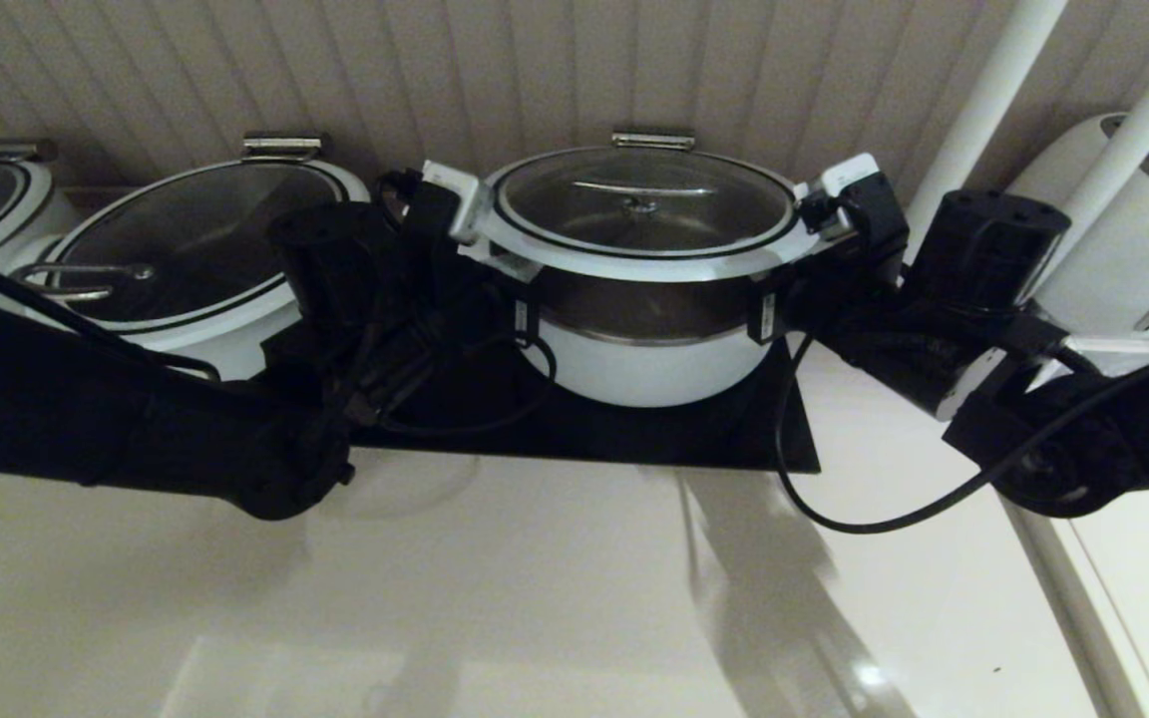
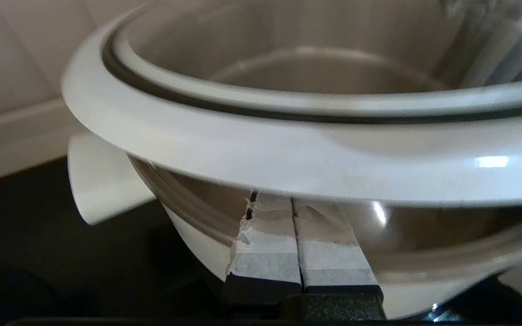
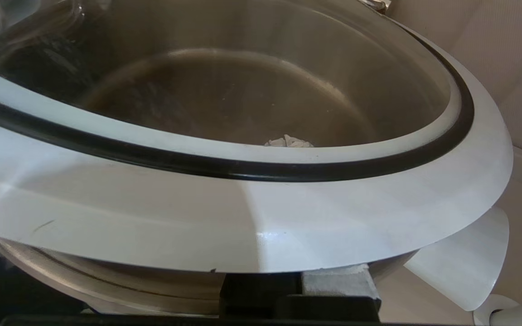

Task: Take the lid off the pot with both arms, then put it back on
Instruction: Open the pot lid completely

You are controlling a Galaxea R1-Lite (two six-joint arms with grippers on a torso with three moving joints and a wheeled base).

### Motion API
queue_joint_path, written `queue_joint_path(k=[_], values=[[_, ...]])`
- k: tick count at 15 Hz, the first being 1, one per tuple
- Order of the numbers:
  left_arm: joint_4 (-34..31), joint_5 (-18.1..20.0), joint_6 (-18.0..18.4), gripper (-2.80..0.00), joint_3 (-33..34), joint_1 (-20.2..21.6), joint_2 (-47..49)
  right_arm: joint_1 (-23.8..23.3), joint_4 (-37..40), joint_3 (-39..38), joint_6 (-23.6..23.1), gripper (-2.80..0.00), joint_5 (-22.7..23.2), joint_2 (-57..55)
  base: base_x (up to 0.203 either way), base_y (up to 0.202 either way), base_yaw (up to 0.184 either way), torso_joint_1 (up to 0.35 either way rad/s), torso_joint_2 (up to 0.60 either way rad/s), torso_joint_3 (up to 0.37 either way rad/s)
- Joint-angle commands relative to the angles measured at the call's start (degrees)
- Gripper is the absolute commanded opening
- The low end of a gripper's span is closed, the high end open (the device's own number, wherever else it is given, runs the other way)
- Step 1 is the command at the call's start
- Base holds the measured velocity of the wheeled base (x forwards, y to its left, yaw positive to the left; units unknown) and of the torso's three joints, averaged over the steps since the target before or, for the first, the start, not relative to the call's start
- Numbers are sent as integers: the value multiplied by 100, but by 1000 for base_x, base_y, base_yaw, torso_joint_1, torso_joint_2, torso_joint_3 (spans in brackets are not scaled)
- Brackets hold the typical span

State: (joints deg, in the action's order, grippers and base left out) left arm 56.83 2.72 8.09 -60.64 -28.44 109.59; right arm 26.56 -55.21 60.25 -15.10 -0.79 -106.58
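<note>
now lid (image 1: 642,204) raised above pot (image 1: 646,361); right gripper's white taped fingertip shows through the glass.

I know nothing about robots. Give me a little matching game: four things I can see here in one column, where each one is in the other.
Things:
1. lid
2. pot
3. left gripper
4. toaster

Places:
A. on the black mat
B. far right of the counter
C. raised just above the pot, carried between the left gripper and the right gripper
D. under the lid's rim on the robot's left, fingers pressed together

Pairs: 1-C, 2-A, 3-D, 4-B
</note>
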Motion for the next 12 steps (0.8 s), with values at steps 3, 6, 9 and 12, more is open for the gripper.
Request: queue_joint_path(k=[3,6,9,12], values=[[95,1,33,-280,435,1,-127,-2,-42,5,-19,-280,0,23,0,0,0,0,0,0],[402,1,105,-280,1035,2,-330,-2,-51,5,-19,-280,0,32,0,0,0,0,0,0],[425,8,307,-280,1719,-3,-804,-2,-51,13,-19,-280,1,41,0,0,0,0,0,0],[411,9,397,-280,2379,-2,-1329,-2,-104,22,-19,-280,9,41,0,0,0,0,0,0]])
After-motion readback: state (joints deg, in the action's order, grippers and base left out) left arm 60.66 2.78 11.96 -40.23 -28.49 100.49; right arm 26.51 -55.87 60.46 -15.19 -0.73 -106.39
